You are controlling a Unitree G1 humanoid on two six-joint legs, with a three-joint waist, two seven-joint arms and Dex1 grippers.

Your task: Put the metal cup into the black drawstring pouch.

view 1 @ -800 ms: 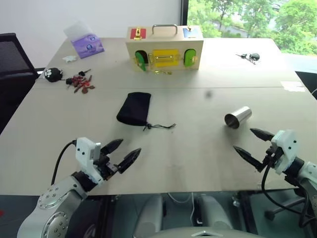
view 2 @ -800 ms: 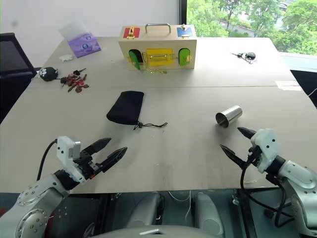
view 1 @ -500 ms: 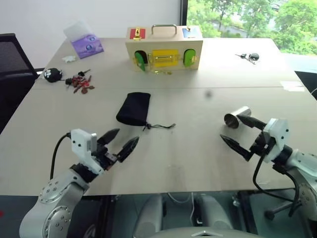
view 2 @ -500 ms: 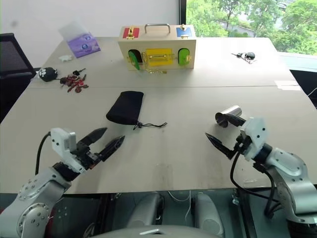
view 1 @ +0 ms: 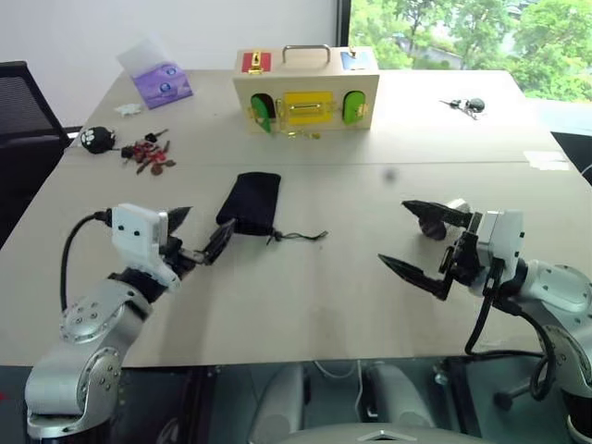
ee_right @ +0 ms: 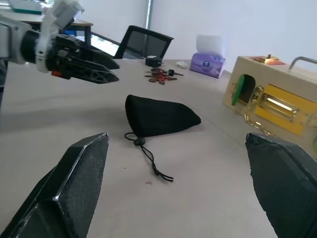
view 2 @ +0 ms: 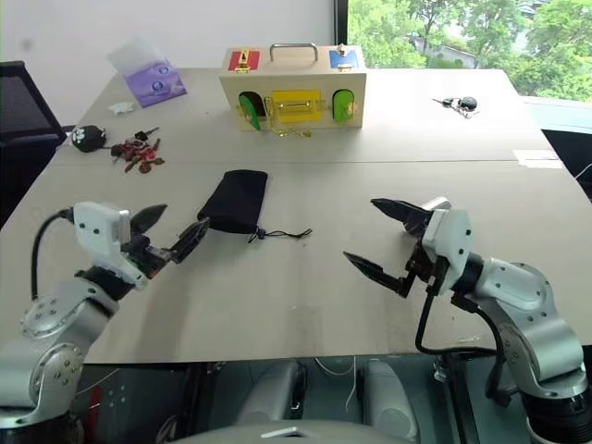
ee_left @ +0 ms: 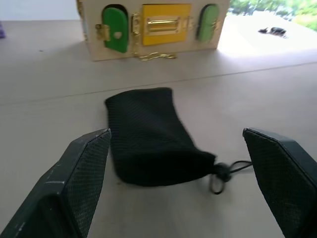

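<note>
The black drawstring pouch (view 1: 252, 202) lies flat in the middle of the table, its cord (view 1: 301, 236) trailing toward the right. The metal cup (view 2: 433, 203) lies on its side at the right, partly hidden behind one finger of my right gripper (view 1: 393, 233). That gripper is open and empty, level, pointing left toward the pouch. My left gripper (view 1: 199, 236) is open and empty too, just left of the pouch's near end. In the left wrist view the pouch (ee_left: 148, 134) lies between the spread fingers, a little ahead of them.
A wooden lock box (view 1: 305, 92) stands at the back centre. A purple tissue pack (view 1: 157, 81), a paw-print keychain (view 1: 97, 139) and red keys (view 1: 153, 155) are at the back left. More keys (view 1: 467, 105) lie at the back right. A black chair (view 1: 23, 111) stands beside the table's left edge.
Both arms have risen and moved forward over the table. The left gripper came up beside the pouch. The right gripper swung left in front of the cup. Both stayed open.
</note>
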